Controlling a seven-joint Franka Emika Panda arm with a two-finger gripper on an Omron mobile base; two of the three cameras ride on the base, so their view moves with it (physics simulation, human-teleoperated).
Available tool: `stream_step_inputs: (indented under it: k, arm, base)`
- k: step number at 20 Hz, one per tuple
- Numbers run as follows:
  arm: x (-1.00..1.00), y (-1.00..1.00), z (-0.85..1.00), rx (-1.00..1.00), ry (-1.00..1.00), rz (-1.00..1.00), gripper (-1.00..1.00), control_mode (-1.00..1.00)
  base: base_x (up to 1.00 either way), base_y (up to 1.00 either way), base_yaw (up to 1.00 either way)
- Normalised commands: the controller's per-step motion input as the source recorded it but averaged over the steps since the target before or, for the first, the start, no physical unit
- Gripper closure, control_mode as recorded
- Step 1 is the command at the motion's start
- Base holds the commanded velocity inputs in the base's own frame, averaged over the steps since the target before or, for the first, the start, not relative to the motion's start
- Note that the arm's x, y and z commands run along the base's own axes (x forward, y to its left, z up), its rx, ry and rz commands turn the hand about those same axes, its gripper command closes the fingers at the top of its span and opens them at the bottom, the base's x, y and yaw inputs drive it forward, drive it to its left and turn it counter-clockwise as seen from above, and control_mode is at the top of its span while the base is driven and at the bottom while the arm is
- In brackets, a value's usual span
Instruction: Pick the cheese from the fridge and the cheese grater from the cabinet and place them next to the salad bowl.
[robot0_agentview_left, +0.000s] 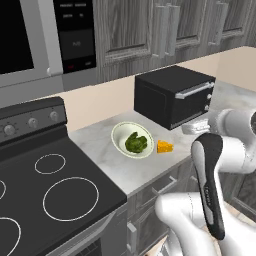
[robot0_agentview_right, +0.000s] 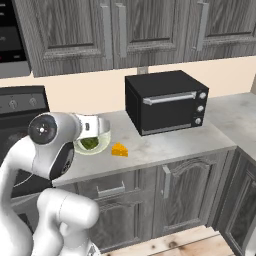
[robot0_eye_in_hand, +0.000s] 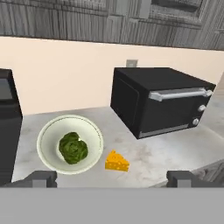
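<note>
Cream-white salad bowl holds dark green leaves — ahead of the gripper, slightly left. Just right of the bowl, apart from it, the cheese lies on the marble counter — fingers spread wide, holding nothing.

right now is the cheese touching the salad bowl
Apart. In the hand view a strip of bare counter shows between the cheese wedge and the salad bowl rim; the left base view shows the same gap.
</note>
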Motion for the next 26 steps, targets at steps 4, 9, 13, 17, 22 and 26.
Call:
stream_step_inputs:
  k: [4, 9, 13, 17, 22, 26]
  arm:
    - [-1.0, 0.53, 0.92, 0.0, -0.12, 0.0, -1.0, -1.0]
    - [-1.0, 0.23, 0.63, 0.0, 0.0, 0.0, -1.0, -1.0]
    - [-1.0, 0.03, 0.1, 0.0, 0.04, 0.0, -1.0, -1.0]
    - [-0.92, 0.14, 0.15, -0.01, 0.18, 0.0, -1.0, -1.0]
    - [-0.03, 0.31, 0.07, -0.1, 0.33, -0.01, -1.0, -1.0]
    - [0.05, 0.12, -0.01, -0.01, 0.04, -0.08, -1.0, -1.0]
  base:
    - [0.0, 0.0, 0.0]
    - [0.0, 0.0, 0.0]
    - [0.0, 0.0, 0.0]
    - [0.0, 0.0, 0.0]
    - [0.0, 0.0, 0.0]
    - [0.0, 0.0, 0.0]
